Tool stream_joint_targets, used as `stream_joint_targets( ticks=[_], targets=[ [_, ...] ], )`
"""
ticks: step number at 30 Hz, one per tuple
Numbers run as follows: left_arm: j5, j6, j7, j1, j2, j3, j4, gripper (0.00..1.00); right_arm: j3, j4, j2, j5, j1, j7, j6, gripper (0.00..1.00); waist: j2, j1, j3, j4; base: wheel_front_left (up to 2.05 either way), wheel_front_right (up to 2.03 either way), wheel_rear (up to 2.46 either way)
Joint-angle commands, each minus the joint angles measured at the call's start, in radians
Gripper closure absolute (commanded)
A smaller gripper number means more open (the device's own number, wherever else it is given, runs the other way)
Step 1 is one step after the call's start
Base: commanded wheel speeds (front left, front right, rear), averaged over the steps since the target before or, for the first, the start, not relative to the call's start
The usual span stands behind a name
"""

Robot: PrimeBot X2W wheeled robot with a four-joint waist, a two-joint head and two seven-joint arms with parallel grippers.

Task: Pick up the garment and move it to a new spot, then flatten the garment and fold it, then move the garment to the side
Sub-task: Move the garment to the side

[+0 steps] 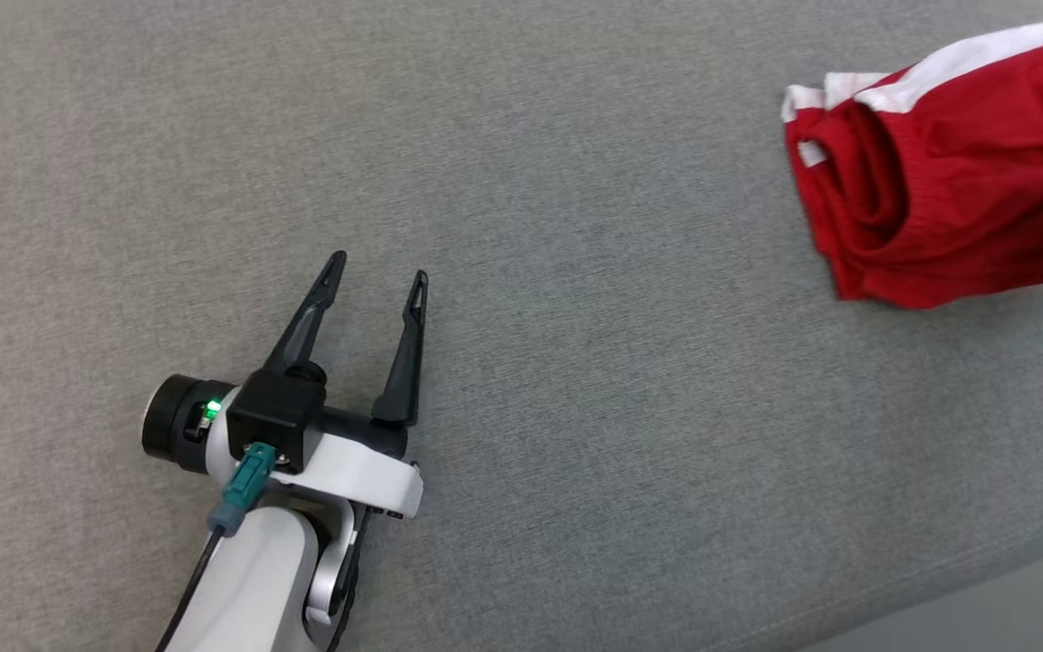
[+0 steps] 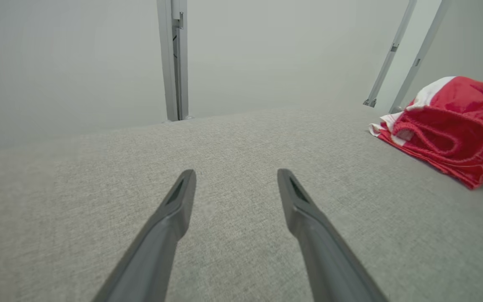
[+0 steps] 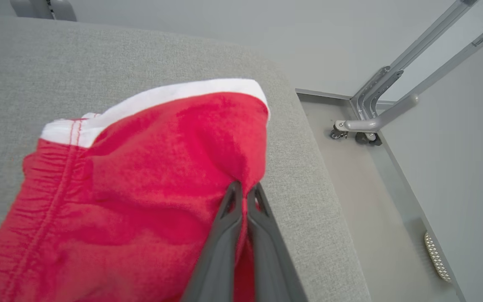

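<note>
1. Fabric, grey and woven, covers the table (image 1: 576, 272).
2. The red shorts (image 1: 938, 181), trimmed with white bands, sit bunched up at the table's right side, close to its rounded corner.
3. The right hand (image 3: 243, 191) has its two dark fingers pressed together on a fold of the red cloth, which gathers at their tips.
4. From the left wrist, the shorts show a gathered waistband gaping open, with their lower edge lying on the table.
5. The left hand (image 1: 378, 268) is low over bare table, well apart from the shorts, its fingers spread wide and holding nothing.
6. Past the table's edge, the right wrist view shows a pale floor (image 3: 363, 209) and a grey metal frame (image 3: 367, 121) on a caster.
</note>
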Motion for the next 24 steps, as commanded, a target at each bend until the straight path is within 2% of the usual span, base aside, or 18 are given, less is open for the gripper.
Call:
stream_joint_targets(
  ticks=[1,9,16,17,18,19,20,24],
  targets=[
    [-0.009,0.006,0.004,0.0,0.004,0.007,-0.013,0.0,-0.005,0.021,-0.017,-0.026,-0.025,-0.019,0.0,1.0,0.0,0.0,0.006,0.019,0.0,0.0,0.0],
    [-0.017,0.022,0.001,0.018,0.01,0.009,-0.049,0.0,-0.097,0.19,-0.075,-0.182,-0.124,-0.1,0.0,1.0,0.0,0.0,0.02,0.109,0.0,0.0,0.0],
    [-0.025,0.027,-0.005,0.022,0.01,0.005,-0.052,0.0,-0.194,0.298,-0.095,-0.276,-0.17,-0.144,0.0,1.0,0.0,0.0,0.025,0.147,0.0,0.0,0.0],
    [-0.026,0.027,-0.007,0.022,0.01,0.003,-0.05,0.0,-0.209,0.312,-0.098,-0.301,-0.174,-0.16,0.0,0.84,0.0,0.0,0.024,0.151,0.0,0.0,0.0],
    [-0.027,0.026,-0.007,0.022,0.009,0.001,-0.047,0.0,-0.224,0.323,-0.1,-0.324,-0.177,-0.181,0.0,0.56,0.0,0.0,0.024,0.156,0.0,0.0,0.0],
    [-0.026,0.025,-0.009,0.02,0.008,-0.001,-0.044,0.0,-0.234,0.329,-0.098,-0.347,-0.179,-0.209,0.0,0.46,0.0,0.0,0.023,0.16,0.0,0.0,0.0],
    [-0.027,0.026,-0.009,0.02,0.007,-0.002,-0.042,0.0,-0.249,0.336,-0.095,-0.371,-0.181,-0.23,0.0,0.0,0.0,0.0,0.02,0.162,0.0,0.0,0.0],
    [-0.035,0.031,-0.014,0.027,0.006,-0.003,-0.03,0.0,-0.298,0.375,-0.06,-0.434,-0.176,-0.272,0.0,0.0,0.0,0.0,0.005,0.162,0.0,0.0,0.0]
  ],
)
